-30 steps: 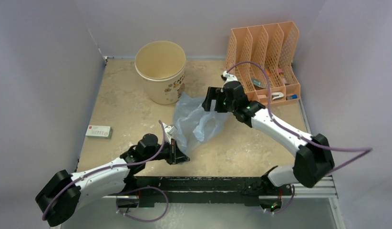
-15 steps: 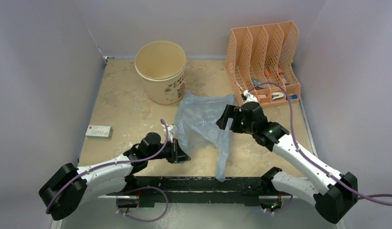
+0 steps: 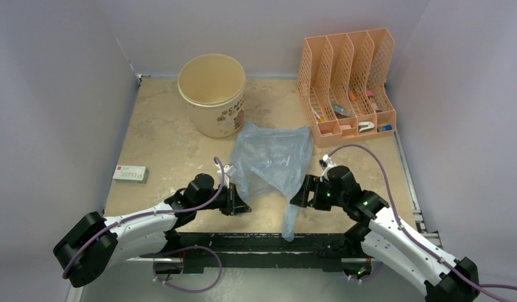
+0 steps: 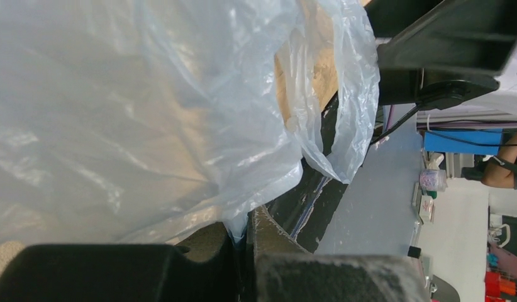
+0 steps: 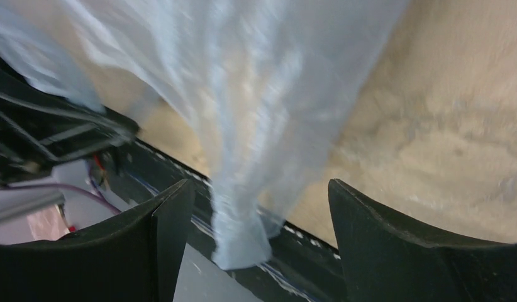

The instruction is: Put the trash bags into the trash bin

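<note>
Trash bag (image 3: 272, 157), pale blue and translucent, lies spread on the table (image 3: 161, 145) just beside the cream trash bin (image 3: 212, 94), its twisted tail reaching over the near table edge. Left gripper (image 3: 238, 202) has its fingers pressed together on the bag's near-left corner. Right gripper (image 3: 301, 194) sits beside the tail with fingers spread apart, gripping nothing.
</note>
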You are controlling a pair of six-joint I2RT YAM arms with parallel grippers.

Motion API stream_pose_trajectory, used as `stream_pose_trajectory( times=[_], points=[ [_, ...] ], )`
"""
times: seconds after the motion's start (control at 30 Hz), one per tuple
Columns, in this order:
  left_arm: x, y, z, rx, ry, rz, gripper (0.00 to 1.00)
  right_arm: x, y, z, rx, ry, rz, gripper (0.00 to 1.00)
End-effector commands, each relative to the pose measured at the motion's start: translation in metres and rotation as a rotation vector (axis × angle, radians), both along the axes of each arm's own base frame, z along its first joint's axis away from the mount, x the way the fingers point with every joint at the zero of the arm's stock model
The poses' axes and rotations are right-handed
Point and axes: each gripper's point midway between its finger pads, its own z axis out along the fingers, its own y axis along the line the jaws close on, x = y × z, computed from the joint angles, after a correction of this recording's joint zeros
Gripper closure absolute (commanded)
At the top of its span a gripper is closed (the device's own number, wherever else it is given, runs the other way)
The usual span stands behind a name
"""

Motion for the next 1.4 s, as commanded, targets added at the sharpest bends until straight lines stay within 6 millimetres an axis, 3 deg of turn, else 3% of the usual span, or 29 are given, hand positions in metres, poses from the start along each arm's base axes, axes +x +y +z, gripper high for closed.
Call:
stream_pose_trajectory(
  times=[0.0, 0.1, 0.4, 0.6, 0.73, 0.9, 1.17, 1.23, 1.37],
  points=[
    [0.006, -0.009, 0.016, -0.026, -0.065, -0.037, 1.00, -0.037, 0.009, -0.015, 0.096, 0.108, 0.109, 0.20],
    [0.005, -0.008, 0.015, -0.023, -0.068, -0.042, 1.00, -0.049, 0.010, -0.025, 0.118, 0.129, 0.158, 0.21],
    [0.004, -0.008, 0.016, -0.030, -0.073, -0.038, 1.00, -0.068, 0.034, -0.005, 0.270, 0.062, 0.334, 0.29],
    [0.004, -0.009, 0.019, -0.037, -0.074, -0.043, 1.00, -0.086, 0.075, -0.015, 0.216, 0.090, 0.371, 0.32],
    [0.004, -0.009, 0.021, -0.037, -0.074, -0.043, 1.00, -0.065, 0.091, -0.007, 0.164, 0.033, 0.281, 0.55],
    [0.002, -0.007, 0.027, -0.049, -0.096, -0.049, 1.00, -0.045, 0.112, 0.034, 0.240, -0.066, 0.260, 0.81],
    [-0.001, -0.016, 0.072, -0.168, -0.244, -0.124, 0.73, -0.009, 0.139, 0.070, 0.194, -0.144, 0.250, 0.89],
    [-0.001, -0.018, 0.083, -0.204, -0.284, -0.136, 0.61, -0.005, 0.144, 0.087, 0.271, -0.158, 0.280, 0.89],
    [-0.004, -0.020, 0.101, -0.267, -0.355, -0.167, 0.54, 0.010, 0.143, 0.108, 0.352, -0.177, 0.280, 0.89]
  ],
)
